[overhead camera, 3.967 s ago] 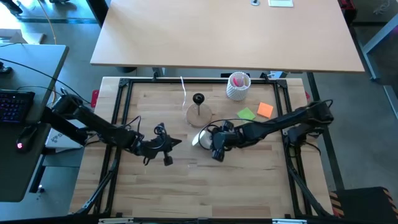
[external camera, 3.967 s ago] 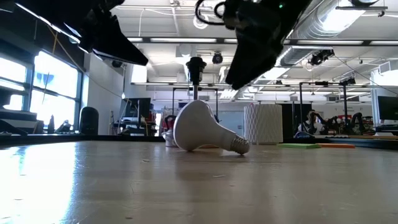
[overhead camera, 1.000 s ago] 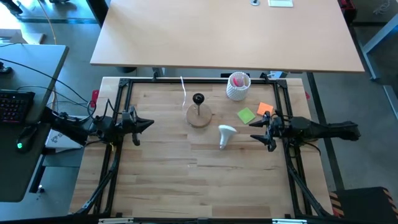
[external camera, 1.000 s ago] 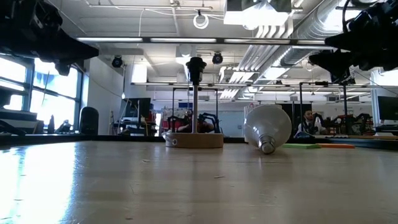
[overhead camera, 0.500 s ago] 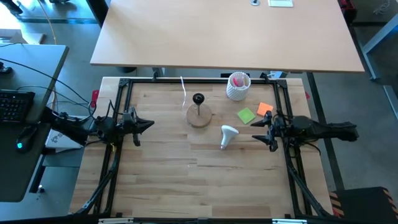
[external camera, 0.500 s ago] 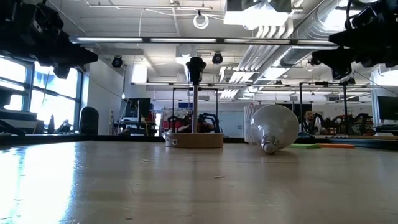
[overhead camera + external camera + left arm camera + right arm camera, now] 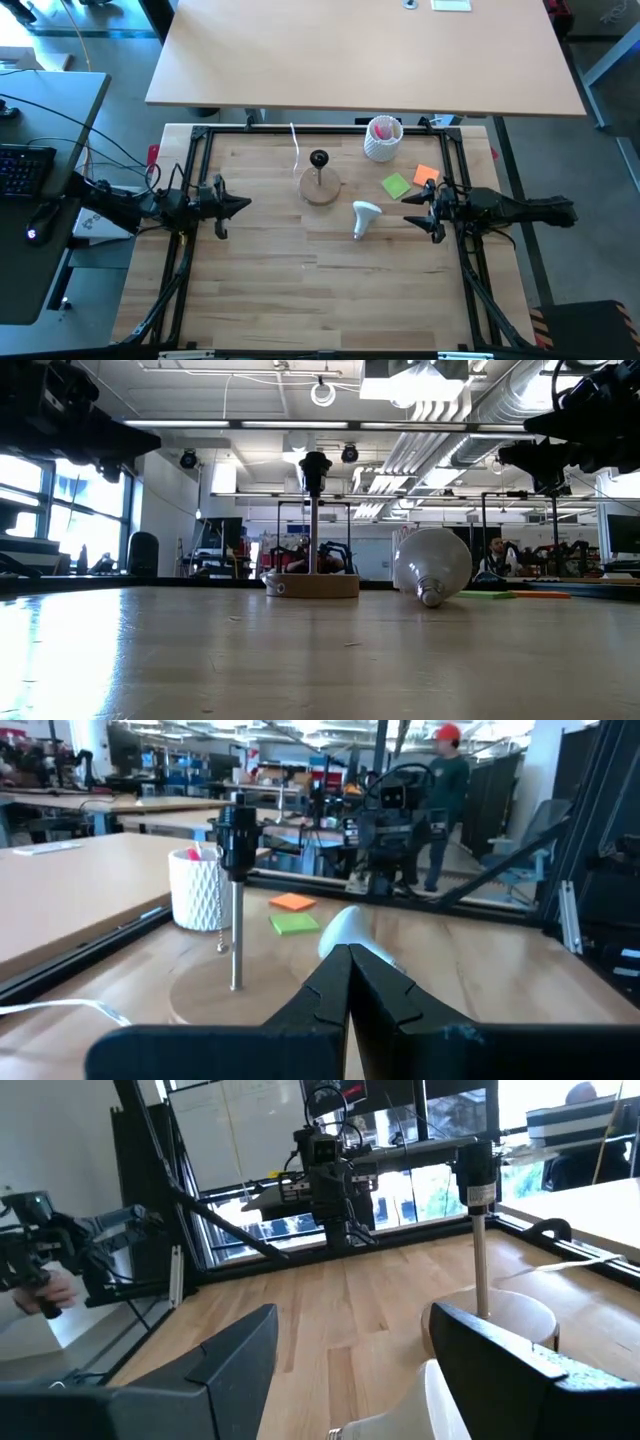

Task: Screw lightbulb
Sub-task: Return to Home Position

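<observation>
In the low view my left gripper is cut off at the upper left corner, my right gripper at the upper right. My closed left fingers hide most of the lightbulb from my wrist.

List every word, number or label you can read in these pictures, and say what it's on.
No text can be read in any view.
On the lightbulb: no marking shows.
The green sticky note and orange sticky note: blank.
The paper on the far desk: too small to read.
</observation>
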